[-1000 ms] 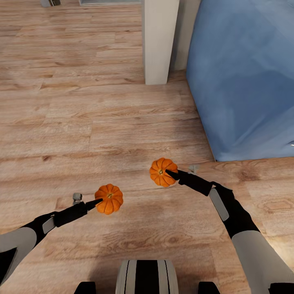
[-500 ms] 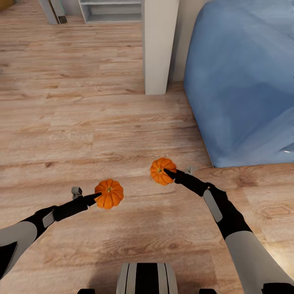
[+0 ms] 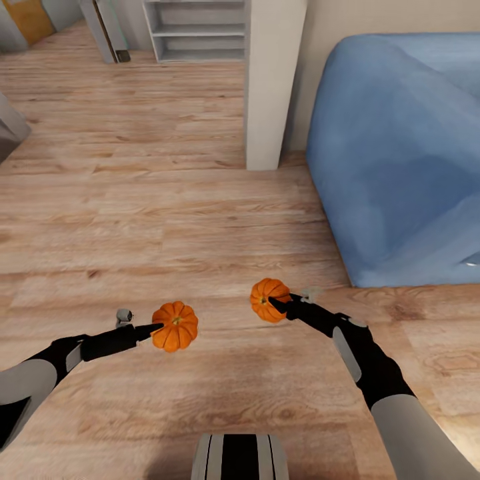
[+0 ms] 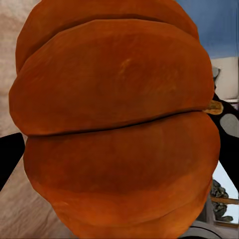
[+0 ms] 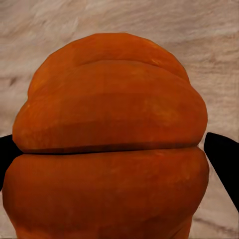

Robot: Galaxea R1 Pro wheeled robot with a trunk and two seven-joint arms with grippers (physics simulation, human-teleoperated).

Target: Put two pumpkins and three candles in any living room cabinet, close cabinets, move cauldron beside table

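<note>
Ribbed orange pumpkins (image 3: 175,326) (image 3: 269,300) sit clamped above grainy wood floor (image 3: 167,220).

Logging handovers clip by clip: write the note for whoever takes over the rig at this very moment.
Left gripper: shut on a small bright-orange ribbed pumpkin, carried above the wooden floor.
Right gripper: shut on the second orange pumpkin.
Ahead: a blue sofa at right, a white pillar, grey shelves far off.
Done: both pumpkins picked up.
Left: find the cabinet, stow pumpkins and three candles, close cabinets, set the cauldron by a table.
</note>
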